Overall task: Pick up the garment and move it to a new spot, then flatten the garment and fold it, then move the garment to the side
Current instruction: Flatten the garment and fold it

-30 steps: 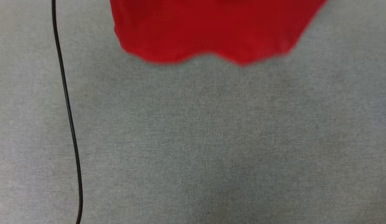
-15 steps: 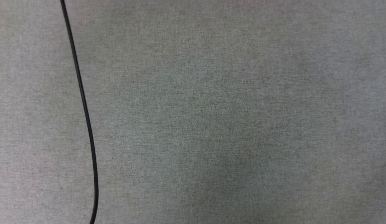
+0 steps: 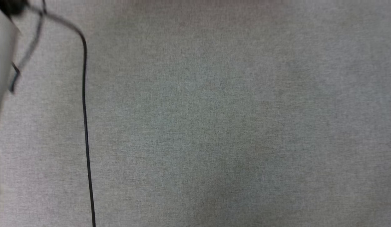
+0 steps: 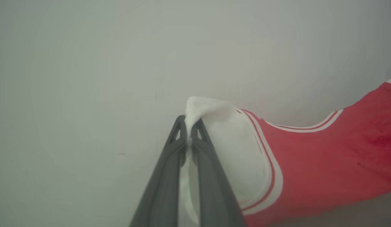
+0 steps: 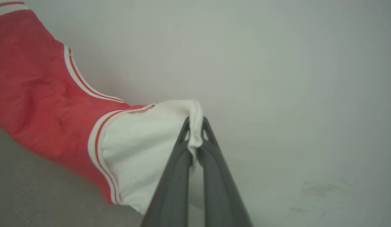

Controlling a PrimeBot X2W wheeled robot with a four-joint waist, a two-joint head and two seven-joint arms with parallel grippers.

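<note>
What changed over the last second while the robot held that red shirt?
The hem of the garment has left the top of the head view, probably lowered; a pale blurred shape has entered at its left edge. The left gripper and right gripper each pinch a white sleeve. The grey surface and black cable remain.

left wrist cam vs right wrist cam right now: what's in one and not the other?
Left wrist view: the left gripper shut on one white sleeve, red body running off right. Right wrist view: the right gripper shut on the other white sleeve, red body running off left, faint dark smudges lower right. Both: the same red T-shirt with striped trim, held against a pale blank background.
</note>
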